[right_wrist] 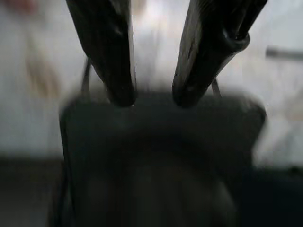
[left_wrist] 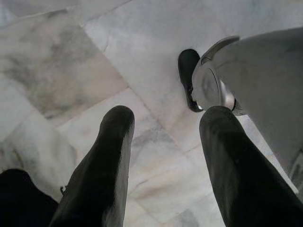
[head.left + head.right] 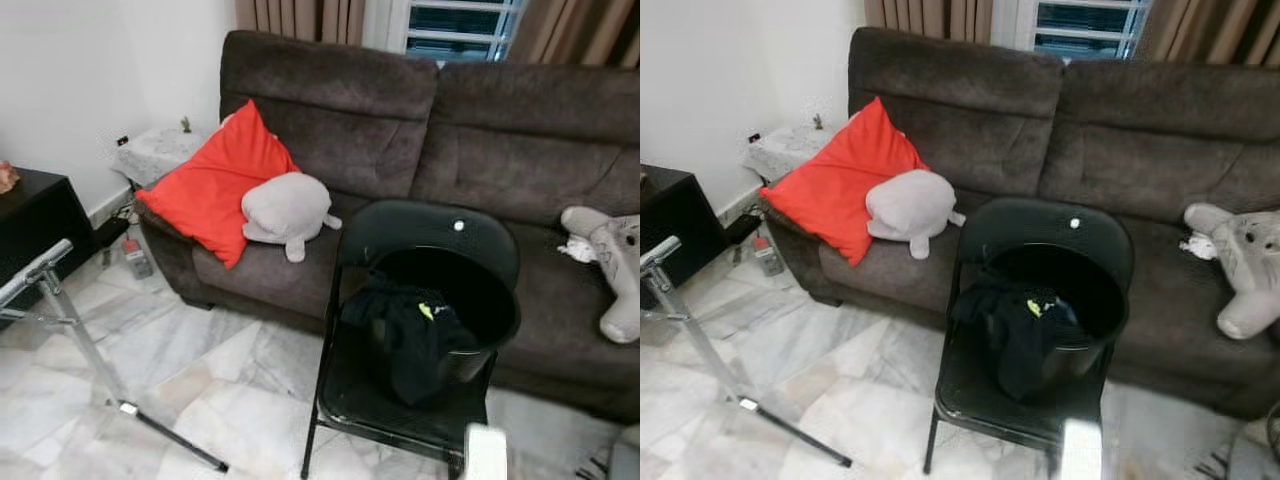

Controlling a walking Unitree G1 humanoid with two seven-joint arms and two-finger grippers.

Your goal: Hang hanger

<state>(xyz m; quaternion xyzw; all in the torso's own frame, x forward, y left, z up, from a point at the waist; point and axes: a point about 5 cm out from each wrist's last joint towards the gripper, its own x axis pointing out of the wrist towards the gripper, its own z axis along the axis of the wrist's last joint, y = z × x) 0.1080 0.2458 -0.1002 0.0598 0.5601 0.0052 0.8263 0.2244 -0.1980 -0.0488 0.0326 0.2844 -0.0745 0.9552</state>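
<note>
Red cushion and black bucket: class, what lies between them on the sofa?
A grey plush toy lies against the red cushion, short of the black bucket, in both eye views.

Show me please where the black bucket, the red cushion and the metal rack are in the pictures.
black bucket (image 3: 497, 318): left eye view, on its right wall.
red cushion (image 3: 215, 185): left eye view, on the middle of its face.
metal rack (image 3: 84, 345): left eye view, on its slanted leg.

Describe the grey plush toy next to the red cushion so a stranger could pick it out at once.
Start at the dark brown sofa against the wall and go to its seat at the robot's left end, where a red cushion leans. The grey plush toy lies against that cushion's right side. It is rounded and plain pale grey, unlike the second, long-limbed plush toy at the far right end.
</note>
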